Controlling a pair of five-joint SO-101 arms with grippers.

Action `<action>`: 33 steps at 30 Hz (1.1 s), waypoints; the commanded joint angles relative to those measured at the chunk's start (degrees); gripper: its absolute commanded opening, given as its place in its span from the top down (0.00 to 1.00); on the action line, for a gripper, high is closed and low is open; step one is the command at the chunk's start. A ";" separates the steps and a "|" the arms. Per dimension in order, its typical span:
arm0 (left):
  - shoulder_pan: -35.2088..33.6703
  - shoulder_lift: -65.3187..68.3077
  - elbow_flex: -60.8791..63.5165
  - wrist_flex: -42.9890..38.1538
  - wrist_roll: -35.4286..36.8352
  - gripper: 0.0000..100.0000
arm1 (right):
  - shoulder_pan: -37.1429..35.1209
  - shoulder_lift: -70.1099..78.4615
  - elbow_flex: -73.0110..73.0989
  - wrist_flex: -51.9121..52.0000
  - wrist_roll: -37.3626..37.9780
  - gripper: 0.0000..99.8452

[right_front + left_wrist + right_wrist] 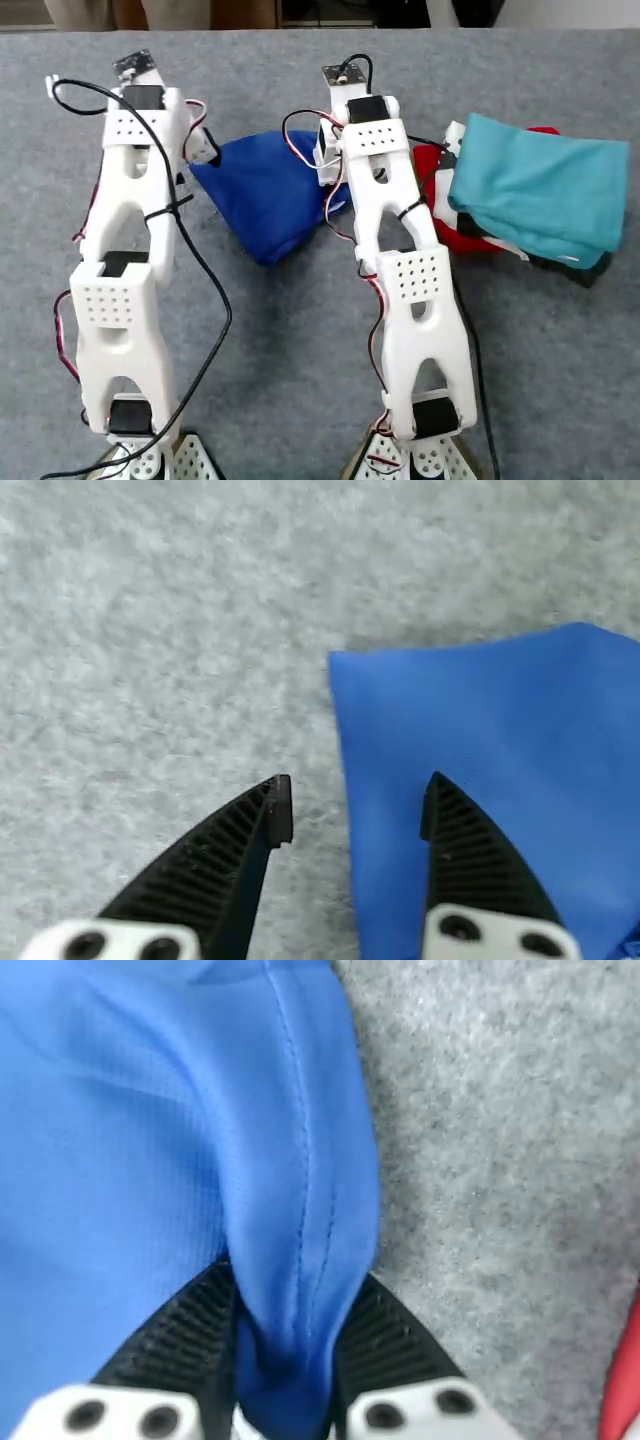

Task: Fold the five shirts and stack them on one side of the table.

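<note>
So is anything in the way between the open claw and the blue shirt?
Nothing visible. The left claw hangs open right at the edge of the blue shirt.

Grey table (290, 350), fuzzy felt surface

blue shirt (262, 200) | teal shirt (540, 190) | red shirt (428, 170) | grey table (290, 340)

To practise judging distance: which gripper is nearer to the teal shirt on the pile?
Right. The right gripper is shut on the blue shirt at its edge facing the teal shirt; the left gripper is open at the blue shirt's opposite edge.
</note>
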 commanded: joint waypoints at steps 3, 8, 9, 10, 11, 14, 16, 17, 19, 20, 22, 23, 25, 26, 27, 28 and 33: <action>0.26 0.04 -2.29 -2.02 3.08 0.78 | 0.84 1.19 0.48 -0.35 2.55 1.00; 0.53 4.79 -3.96 -5.01 3.34 0.78 | 0.84 1.19 0.57 -0.35 3.08 1.00; 0.53 6.02 -4.48 -5.19 3.34 0.78 | 0.84 1.19 0.57 -0.35 3.08 1.00; 0.53 7.25 -5.10 -5.19 3.34 0.78 | 0.84 1.19 0.57 -0.35 3.08 1.00; 0.53 8.40 -5.98 -5.01 3.43 0.78 | 0.84 1.19 0.57 -0.35 3.08 1.00; 0.35 11.30 -9.05 -4.92 5.98 0.78 | 0.84 1.19 0.57 -0.35 3.25 1.00; 0.44 12.79 -11.52 -4.84 6.77 0.78 | 0.84 1.19 0.57 -0.35 3.25 1.00; 0.53 13.41 -12.40 -4.84 6.77 0.78 | 0.84 1.19 0.57 -0.35 3.25 1.00; 1.23 14.55 -13.10 -4.66 6.68 0.78 | 0.84 1.19 0.57 -0.35 3.25 1.00; 1.67 15.08 -13.19 -4.04 6.68 0.78 | 0.84 1.19 0.57 -0.35 3.25 1.00; 2.46 16.48 -13.45 -2.90 6.59 0.79 | 0.84 1.19 0.57 -0.35 3.25 1.00; 2.81 17.45 -13.45 -2.73 6.59 0.81 | 0.84 1.19 0.57 -0.35 3.25 1.00; 3.25 19.12 -13.89 -2.81 6.59 0.87 | 0.84 1.19 0.57 -0.35 3.25 1.00; 3.25 19.91 -14.86 -2.81 6.59 0.89 | 0.84 1.19 0.57 -0.35 3.34 1.00; 3.25 20.70 -16.44 -2.73 6.59 0.92 | 0.84 1.19 0.57 -0.35 3.34 1.00; 3.08 21.23 -18.11 -2.46 6.59 0.94 | 0.84 1.19 0.57 -0.35 3.43 1.00; 1.76 23.69 -22.33 -1.49 6.42 0.98 | 0.75 1.19 0.48 0.62 5.36 1.00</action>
